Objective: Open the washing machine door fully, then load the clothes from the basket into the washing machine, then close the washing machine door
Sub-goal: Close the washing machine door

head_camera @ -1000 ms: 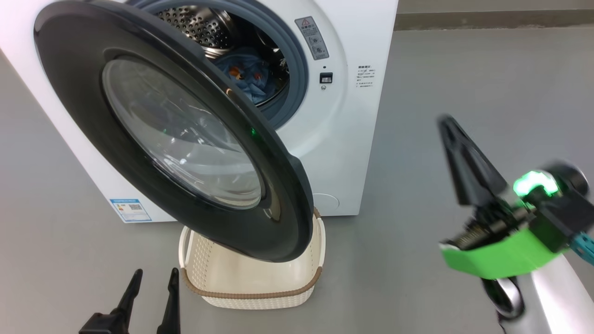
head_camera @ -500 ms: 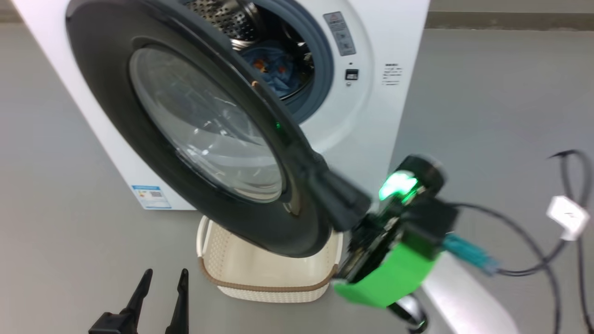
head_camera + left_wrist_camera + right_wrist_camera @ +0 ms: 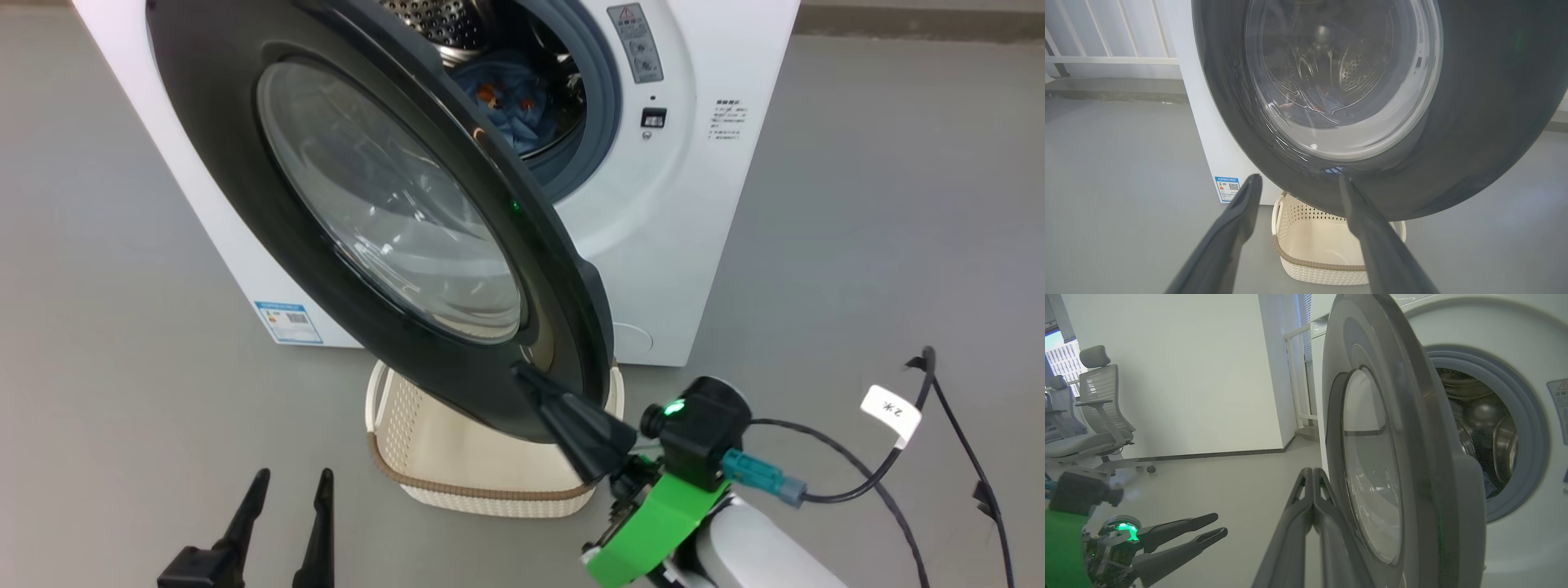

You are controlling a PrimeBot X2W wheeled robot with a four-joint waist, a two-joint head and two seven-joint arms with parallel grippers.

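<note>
Left end effector: fingers spread wide, empty, level in mid-air.
Right end effector: fingers pressed together, tip against the door's lower rim.
Basket: under the door, apparently empty.
Washing machine door: half-open; push steadily near the free edge until it latches.
Clothes: inside the drum.
Blue label, warning sticker: unreadable.

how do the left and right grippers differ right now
The left gripper has its fingers spread apart; the right gripper has them pressed shut. The left gripper is held level in mid-air, clear of the washing machine door; the right gripper's tip is at the door's lower black rim, seemingly touching. Both have long dark fingers.
</note>
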